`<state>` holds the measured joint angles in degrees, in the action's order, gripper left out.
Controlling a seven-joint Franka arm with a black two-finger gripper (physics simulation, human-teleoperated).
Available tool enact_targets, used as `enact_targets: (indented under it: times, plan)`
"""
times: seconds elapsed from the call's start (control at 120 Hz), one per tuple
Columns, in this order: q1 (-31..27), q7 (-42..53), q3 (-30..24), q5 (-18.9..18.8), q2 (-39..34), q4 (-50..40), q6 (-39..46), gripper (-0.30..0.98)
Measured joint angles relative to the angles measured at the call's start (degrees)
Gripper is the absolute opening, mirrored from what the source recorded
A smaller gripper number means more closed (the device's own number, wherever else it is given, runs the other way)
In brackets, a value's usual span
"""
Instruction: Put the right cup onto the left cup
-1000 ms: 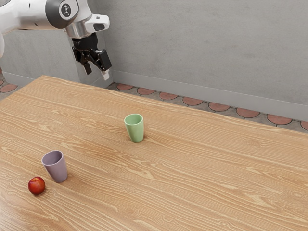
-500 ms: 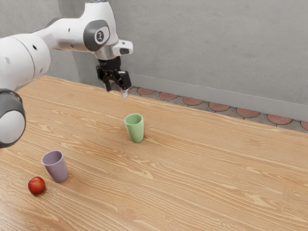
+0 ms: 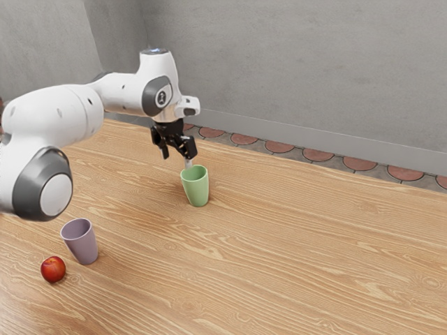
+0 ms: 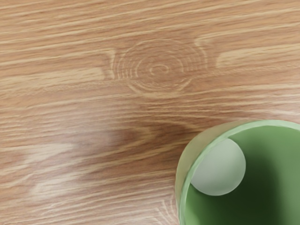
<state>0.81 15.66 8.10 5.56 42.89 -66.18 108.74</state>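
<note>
My gripper (image 3: 177, 158) is open, its fingers apart with nothing between them, just above and to the exterior view's left of the green cup (image 3: 196, 187). One fingertip stands close to that cup's rim; whether they touch I cannot tell. The green cup is upright on the table, and from above in the wrist view the same green cup (image 4: 265, 187) shows its open mouth and pale round bottom. Upright nearer the exterior view's lower left is the mauve cup (image 3: 82, 244).
A red round fruit (image 3: 53, 269) lies beside the mauve cup, toward the exterior view's lower left. The wooden table (image 3: 293, 237) spreads under everything, with a grey wall behind its far edge. The arm's elbow hangs above the table at the exterior view's left.
My open gripper has moved toward the exterior view's right and down, from above the table's far left to beside the green cup's rim. Both cups and the fruit have stayed put.
</note>
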Motion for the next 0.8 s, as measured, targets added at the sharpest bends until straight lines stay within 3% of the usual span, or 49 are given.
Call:
enact_targets:
  times: [0.458, 0.65, 0.8]
  plan:
    - [-0.02, 0.08, -0.3, 2.85, 3.69, -0.55, 3.59, 0.68]
    - [-0.02, 0.05, -0.28, 2.97, 3.71, -0.55, 3.82, 0.22]
    - [-0.02, 0.0, -0.28, 3.13, 3.73, -0.55, 3.84, 0.03]
